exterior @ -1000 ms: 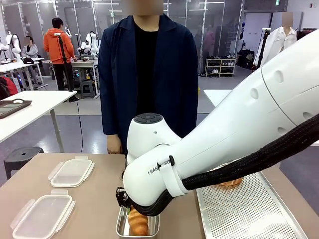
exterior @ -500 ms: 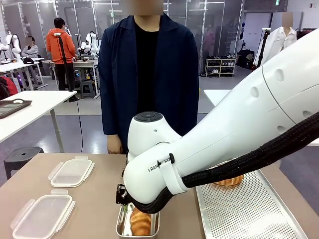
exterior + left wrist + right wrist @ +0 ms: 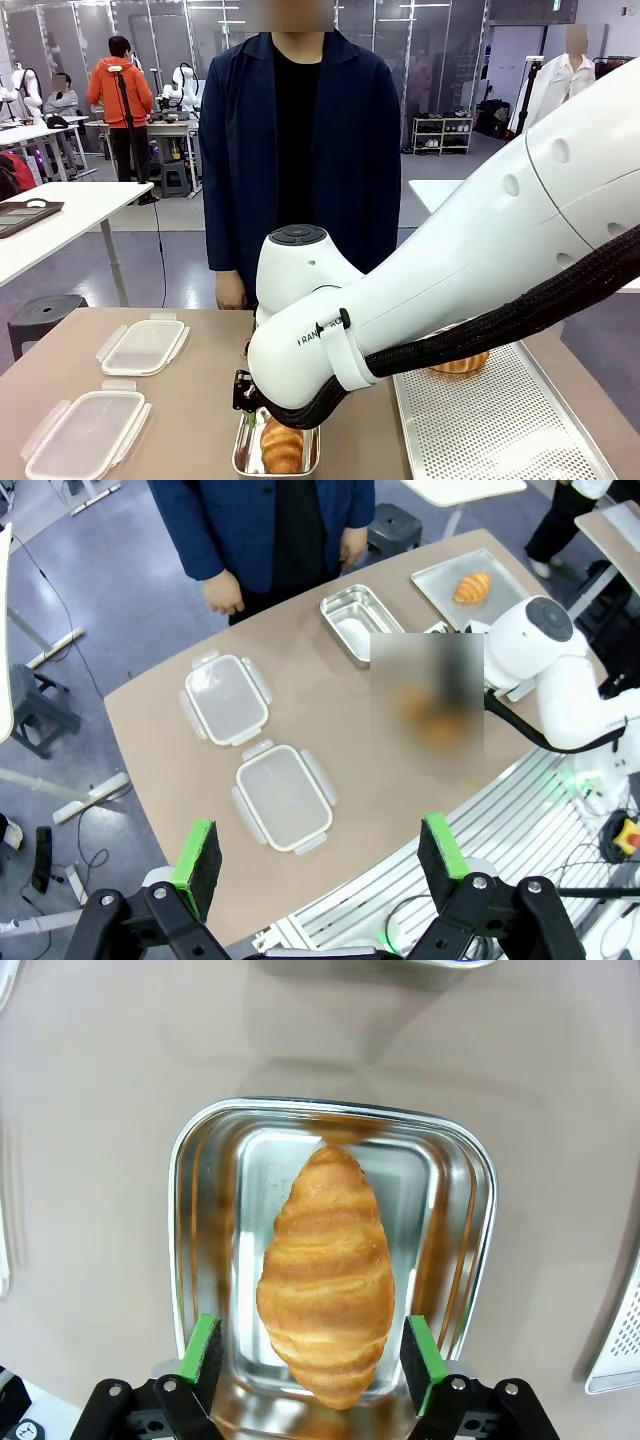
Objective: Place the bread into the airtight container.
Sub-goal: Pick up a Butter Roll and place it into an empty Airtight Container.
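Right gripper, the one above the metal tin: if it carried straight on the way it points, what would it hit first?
Probably the croissant, which lies in the metal container right between the open fingers of the right gripper. The gap above it is hard to judge from here.

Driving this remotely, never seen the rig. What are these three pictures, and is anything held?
Two white robot arms share a table with a person standing opposite. The front view looks across it; the big white right arm reaches over a steel container. The right wrist view looks down past the right end effector: jaws open, pads clear of the croissant lying in that container. The left wrist view looks down from high up; the left end effector is open, empty. Also there: two lids, a perforated tray with a second croissant.
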Robot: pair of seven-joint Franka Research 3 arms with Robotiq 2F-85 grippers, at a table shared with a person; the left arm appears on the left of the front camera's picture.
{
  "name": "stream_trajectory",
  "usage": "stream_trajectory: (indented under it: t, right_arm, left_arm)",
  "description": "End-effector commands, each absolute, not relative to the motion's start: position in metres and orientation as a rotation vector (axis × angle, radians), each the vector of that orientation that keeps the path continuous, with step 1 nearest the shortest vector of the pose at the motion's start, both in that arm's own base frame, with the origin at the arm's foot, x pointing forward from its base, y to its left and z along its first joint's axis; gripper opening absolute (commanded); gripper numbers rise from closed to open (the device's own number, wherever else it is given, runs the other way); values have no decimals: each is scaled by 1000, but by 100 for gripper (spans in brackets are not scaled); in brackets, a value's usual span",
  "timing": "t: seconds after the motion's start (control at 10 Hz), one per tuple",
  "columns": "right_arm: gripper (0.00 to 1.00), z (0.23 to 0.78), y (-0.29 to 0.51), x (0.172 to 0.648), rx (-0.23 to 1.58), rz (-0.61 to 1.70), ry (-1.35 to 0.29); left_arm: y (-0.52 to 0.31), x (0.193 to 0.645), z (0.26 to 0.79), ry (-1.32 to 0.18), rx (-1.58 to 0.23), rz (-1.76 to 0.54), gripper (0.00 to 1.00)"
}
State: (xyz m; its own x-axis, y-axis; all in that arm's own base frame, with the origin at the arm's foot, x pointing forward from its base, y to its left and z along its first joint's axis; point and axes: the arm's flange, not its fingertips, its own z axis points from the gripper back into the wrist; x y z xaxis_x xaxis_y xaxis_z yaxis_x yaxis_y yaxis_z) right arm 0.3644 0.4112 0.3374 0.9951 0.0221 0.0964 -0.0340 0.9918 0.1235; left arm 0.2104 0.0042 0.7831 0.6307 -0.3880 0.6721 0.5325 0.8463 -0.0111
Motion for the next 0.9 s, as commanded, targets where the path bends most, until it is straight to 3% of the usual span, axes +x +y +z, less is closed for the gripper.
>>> stream_trajectory:
  t: [0.0,0.8]
  right_arm:
    - [90,337,412,364,130,28,-98]
    - [90,337,412,364,130,28,-98]
  left_arm:
    - [3,210,783,-714,-232,-555,100]
    - [3,210,783,-714,-232,-555,100]
